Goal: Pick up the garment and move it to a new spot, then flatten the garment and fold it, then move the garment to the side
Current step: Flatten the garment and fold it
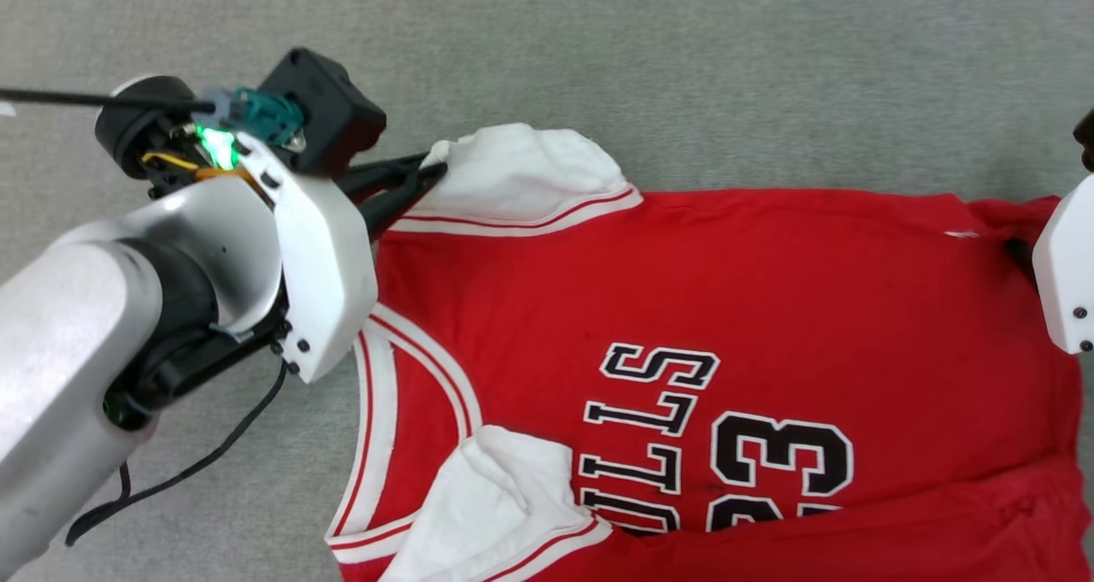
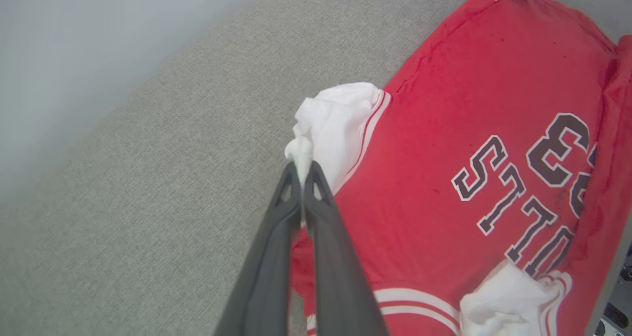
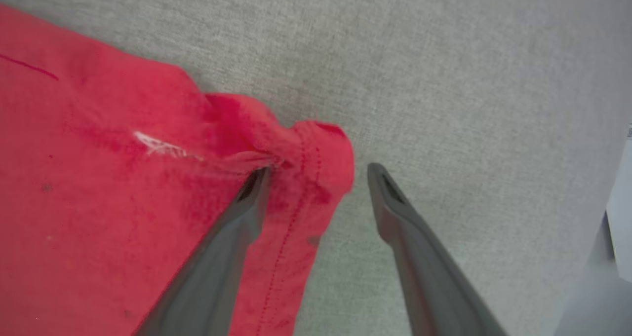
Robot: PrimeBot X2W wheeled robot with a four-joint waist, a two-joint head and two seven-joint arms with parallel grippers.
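Note:
The garment (image 1: 726, 283) is a red jersey with white sleeves and black lettering, spread over the grey surface with its neck toward the left of the head view. My left gripper (image 1: 432, 174) is shut on the edge of the far white sleeve (image 1: 521, 172); the left wrist view shows the white cloth (image 2: 340, 124) pinched between the closed tips (image 2: 301, 170). My right gripper (image 3: 318, 170) stands open over the garment's red hem corner (image 3: 321, 148), one finger (image 3: 247, 207) resting on the cloth and the other finger (image 3: 390, 198) over bare surface. The near sleeve (image 1: 496, 496) lies bunched.
Grey fabric-covered surface (image 1: 684, 52) extends beyond the garment on the far side and left. A black cable (image 1: 188, 462) hangs from my left arm. The right arm's white housing (image 1: 1064, 266) sits at the right edge. A pale wall or edge (image 2: 74, 55) borders the surface.

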